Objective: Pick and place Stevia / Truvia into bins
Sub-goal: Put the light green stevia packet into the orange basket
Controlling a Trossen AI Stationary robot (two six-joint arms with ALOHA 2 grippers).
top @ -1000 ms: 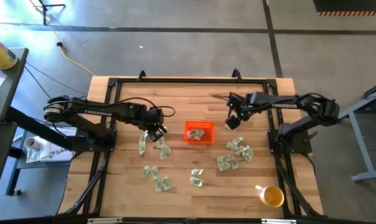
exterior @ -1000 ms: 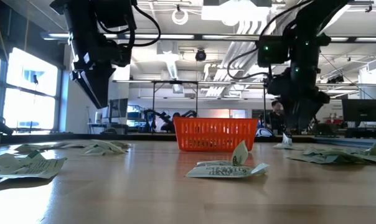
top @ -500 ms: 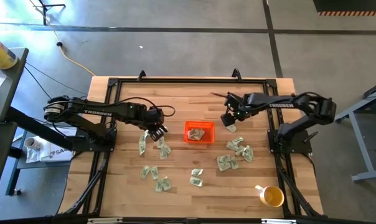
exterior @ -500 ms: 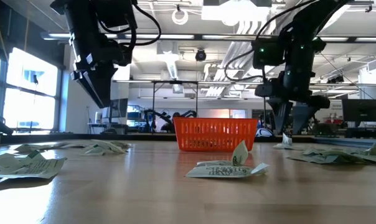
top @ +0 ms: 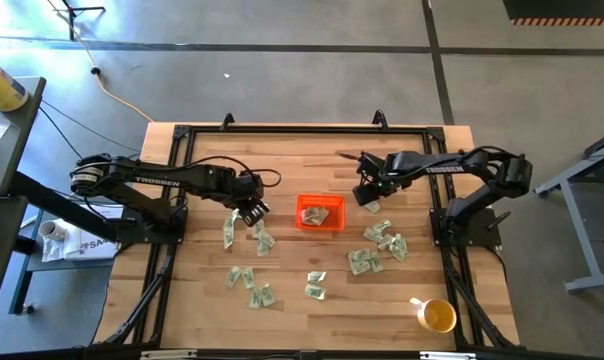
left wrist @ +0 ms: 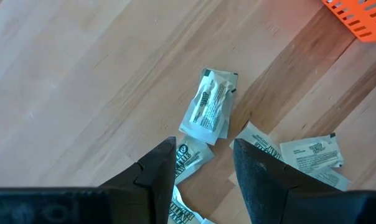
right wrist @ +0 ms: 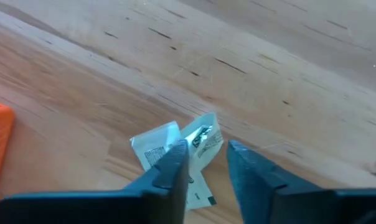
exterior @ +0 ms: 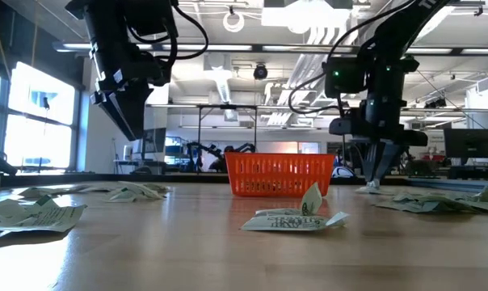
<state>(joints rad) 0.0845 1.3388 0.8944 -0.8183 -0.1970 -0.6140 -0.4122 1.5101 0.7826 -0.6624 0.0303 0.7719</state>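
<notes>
Pale green and white Stevia packets lie scattered on the wooden table: a cluster by the left arm, several near the front, and more at the right. The orange bin stands mid-table with a packet inside. My right gripper is down at the table just right of the bin, closing on a single packet. Left of the bin, my left gripper hovers open above a few packets and holds nothing. My right gripper has a raised fold of the small packet between its two fingertips. It comes from above, pointing down. The rest of the packet lies flat on the table. The fingers hide how far back the paper reaches.
A round yellow cup stands at the near right corner. A lone packet with an upturned end lies near the front. Bare wood stretches along the far side behind the bin. The bin's mesh wall stands just left of my right gripper.
My right gripper has come down to the table, drifting a little toward the bin, and has rolled about its own axis. Its fingers, spread wide half a second ago, are drawing together around the packet. My left gripper has kept still.
</notes>
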